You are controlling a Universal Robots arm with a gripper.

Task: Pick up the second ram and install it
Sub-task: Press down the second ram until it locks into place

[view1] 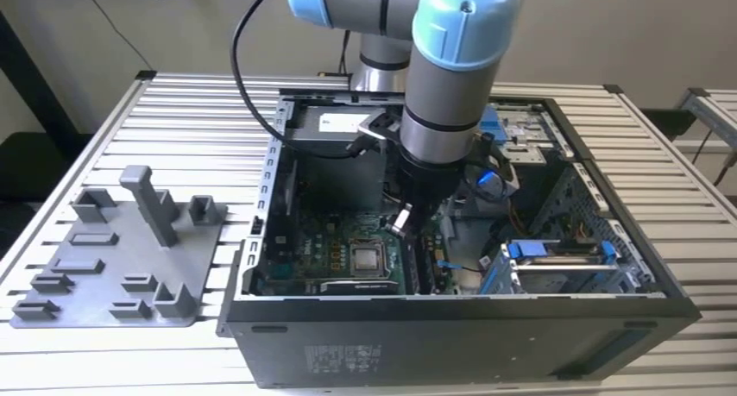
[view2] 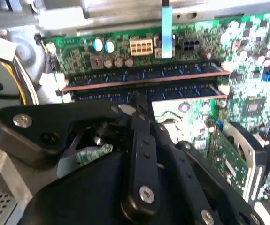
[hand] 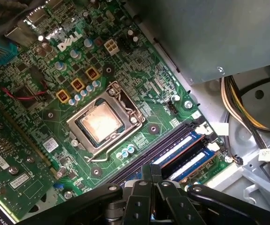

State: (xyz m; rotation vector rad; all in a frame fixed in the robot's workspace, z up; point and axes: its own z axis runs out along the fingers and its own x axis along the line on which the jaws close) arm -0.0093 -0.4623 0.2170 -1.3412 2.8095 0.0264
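Two sticks seated on green motherboard [hand: 41, 79], second ram [view2: 144, 89], gripper [view2: 137, 101] closed above, slatted table [view1: 173, 128].

End effector [view2: 137, 104] above seated ram sticks [view2: 144, 79]

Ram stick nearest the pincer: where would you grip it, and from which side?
Grip the near ram mid-length by its top edge, pinching its flat faces, coming from straight above. It stands on edge, the other ram runs close alongside, and white latches flank its ends, so probably only the top is free.
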